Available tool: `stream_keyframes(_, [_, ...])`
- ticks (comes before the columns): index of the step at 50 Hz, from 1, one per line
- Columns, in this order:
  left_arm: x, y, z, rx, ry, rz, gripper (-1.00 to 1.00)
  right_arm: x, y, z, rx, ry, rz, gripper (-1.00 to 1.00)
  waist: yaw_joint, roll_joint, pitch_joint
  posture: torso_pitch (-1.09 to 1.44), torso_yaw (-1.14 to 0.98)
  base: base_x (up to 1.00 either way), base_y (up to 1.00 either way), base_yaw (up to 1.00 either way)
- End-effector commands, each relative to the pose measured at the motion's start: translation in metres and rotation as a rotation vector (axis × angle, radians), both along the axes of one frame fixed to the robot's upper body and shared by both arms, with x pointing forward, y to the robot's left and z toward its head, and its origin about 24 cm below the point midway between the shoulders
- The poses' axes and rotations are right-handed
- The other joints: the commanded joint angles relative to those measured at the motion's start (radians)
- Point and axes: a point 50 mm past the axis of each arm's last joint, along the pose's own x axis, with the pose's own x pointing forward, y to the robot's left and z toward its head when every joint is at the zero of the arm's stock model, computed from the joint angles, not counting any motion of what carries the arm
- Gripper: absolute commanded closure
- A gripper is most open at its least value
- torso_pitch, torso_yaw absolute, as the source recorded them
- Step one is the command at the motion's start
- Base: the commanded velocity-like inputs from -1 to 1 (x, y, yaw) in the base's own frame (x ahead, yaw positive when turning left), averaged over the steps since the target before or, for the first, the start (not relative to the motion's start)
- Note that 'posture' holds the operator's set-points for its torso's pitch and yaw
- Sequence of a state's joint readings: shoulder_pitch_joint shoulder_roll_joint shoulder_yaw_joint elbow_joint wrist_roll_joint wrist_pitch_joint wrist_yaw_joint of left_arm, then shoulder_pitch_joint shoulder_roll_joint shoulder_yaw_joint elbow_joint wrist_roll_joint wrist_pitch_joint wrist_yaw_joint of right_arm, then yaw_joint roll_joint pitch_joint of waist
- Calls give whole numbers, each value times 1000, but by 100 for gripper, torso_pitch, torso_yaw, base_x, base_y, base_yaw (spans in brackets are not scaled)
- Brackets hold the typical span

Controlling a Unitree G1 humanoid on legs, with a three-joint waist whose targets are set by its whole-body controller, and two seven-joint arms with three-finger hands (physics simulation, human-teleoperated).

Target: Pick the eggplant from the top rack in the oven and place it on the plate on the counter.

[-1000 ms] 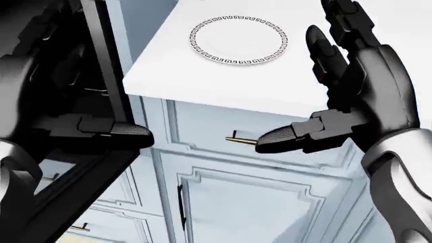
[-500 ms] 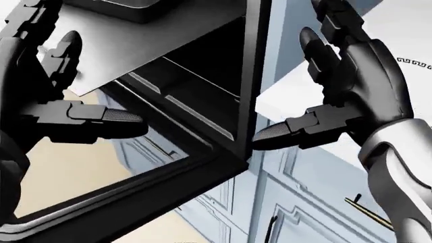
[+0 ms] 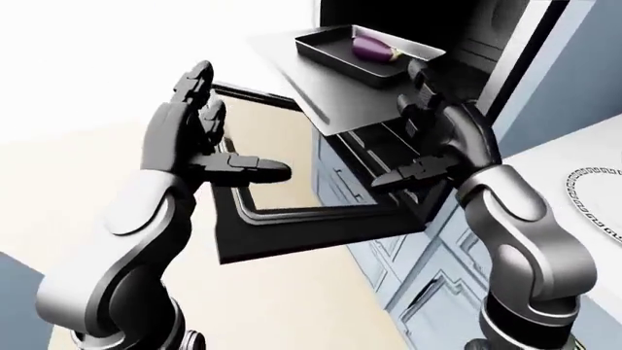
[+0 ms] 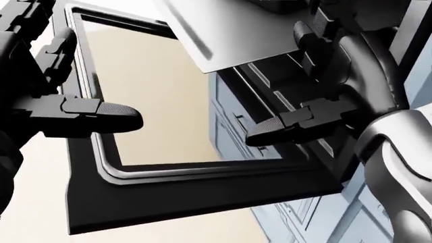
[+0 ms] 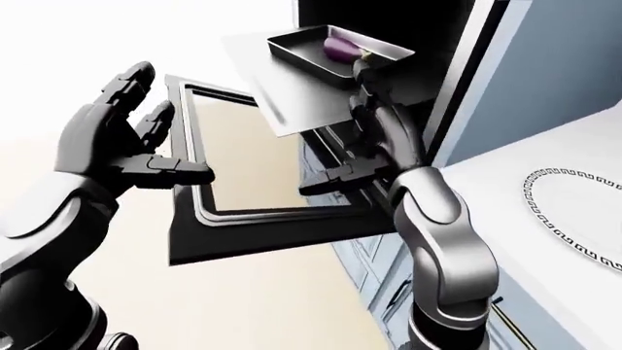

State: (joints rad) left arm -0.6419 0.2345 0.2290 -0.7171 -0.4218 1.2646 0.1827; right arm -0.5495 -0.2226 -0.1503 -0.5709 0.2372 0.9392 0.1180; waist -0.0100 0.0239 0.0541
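Now view swung left onto oven door (image 4: 202, 202), eggplant (image 3: 372, 49) in tray (image 3: 326, 49), both hands spread, empty.

A white counter (image 5: 505, 182) carries the patterned plate (image 5: 574, 211).

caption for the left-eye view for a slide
Both open hands raised before the open oven door; eggplant waits in its tray.
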Motion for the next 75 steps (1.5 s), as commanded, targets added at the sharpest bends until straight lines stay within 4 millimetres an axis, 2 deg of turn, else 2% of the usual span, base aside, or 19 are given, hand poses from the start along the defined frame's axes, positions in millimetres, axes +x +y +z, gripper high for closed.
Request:
stream_keyframes(1, [-5, -7, 18, 5, -90, -40, -100, -3, -5, 19, -4, -94, -37, -100, -8, 9, -27, 0, 0, 0, 0, 0])
stream_keyframes(2, [-5, -7, 19, 5, -91, -40, -100, -2, -6, 21, -1, -95, -37, -100, -4, 1, -49, 0, 0, 7, -5, 0])
stream_keyframes(9, [-5, -5, 26, 9, -100, -39, -100, -3, -6, 32, -12, -112, -37, -100, 12, -2, -30, 0, 0, 16, -8, 0])
stream_keyframes(15, [-4, -5, 27, 4, -100, -39, -100, -2, -6, 36, -22, -119, -35, -100, 30, -86, -47, 0, 0, 18, -8, 0])
stream_keyframes(25, [-5, 0, 29, -5, -105, -30, -100, -4, 2, 41, -22, -136, 13, -100, 26, -39, -25, 0, 0, 12, -4, 31])
stream_keyframes(30, [-6, 0, 36, 5, -113, -33, -100, -4, -1, 48, -17, -148, 4, -100, 17, 41, -40, 0, 0, 0, 0, 100])
stream_keyframes(31, [-6, -1, 37, 9, -114, -35, -100, -5, -4, 52, -15, -154, -9, -100, 0, 38, -57, 0, 0, 0, 0, 44])
stream_keyframes(37, [-7, -5, 45, 19, -124, -42, -100, -9, -12, 64, 8, -175, -27, -100, 7, -1, -19, 0, 0, 0, -3, 0])
stream_keyframes(43, [-6, -5, 43, 16, -122, -45, -100, -9, -10, 62, 3, -171, -21, -100, 11, 41, -40, 0, 0, 0, -60, 0])
stream_keyframes(46, [-7, -5, 43, 17, -122, -45, -100, -9, -9, 61, 4, -178, -19, -100, 14, 28, -42, 0, 0, 0, -44, 0])
stream_keyframes(49, [-7, -5, 43, 16, -121, -44, -100, -9, -7, 61, 1, -175, -8, -100, 35, -91, -16, 0, 0, 0, 0, 0])
stream_keyframes(50, [-7, -5, 43, 16, -121, -44, -100, -9, -7, 60, -1, -171, -8, -100, 38, -105, -47, 0, 0, 0, -13, 0])
stream_keyframes(55, [-7, -4, 42, 15, -120, -43, -100, -8, -6, 56, -27, -170, -12, -100, 13, -27, -15, 0, 0, 0, -17, 0])
stream_keyframes(59, [-6, -3, 42, 14, -120, -41, -100, -8, -5, 55, -22, -168, 4, -100, 24, -37, -26, 0, 0, 0, 0, 100])
stream_keyframes(64, [-4, -3, 46, 22, -123, -41, -100, -7, -7, 62, -17, -178, -12, -100, -12, 8, -28, 0, 0, 0, 13, 80])
stream_keyframes(65, [-4, -3, 48, 27, -124, -41, -100, -7, -10, 65, -10, -180, -22, -100, 17, -38, -14, 0, 0, 0, 0, 0])
stream_keyframes(67, [-1, -5, 55, 35, -128, -46, -100, -6, -14, 72, -4, -187, -42, -100, -19, 45, -46, 0, 0, 0, 0, 0])
stream_keyframes(69, [2, -7, 58, 41, -127, -48, -100, -7, -19, 76, -4, -192, -60, -100, -8, 7, -12, 0, 0, 0, -1, 0])
stream_keyframes(75, [6, -9, 72, 50, -138, -52, -100, -7, -30, 89, 4, -209, -93, -100, 12, -8, -28, 0, 0, 13, -4, 0])
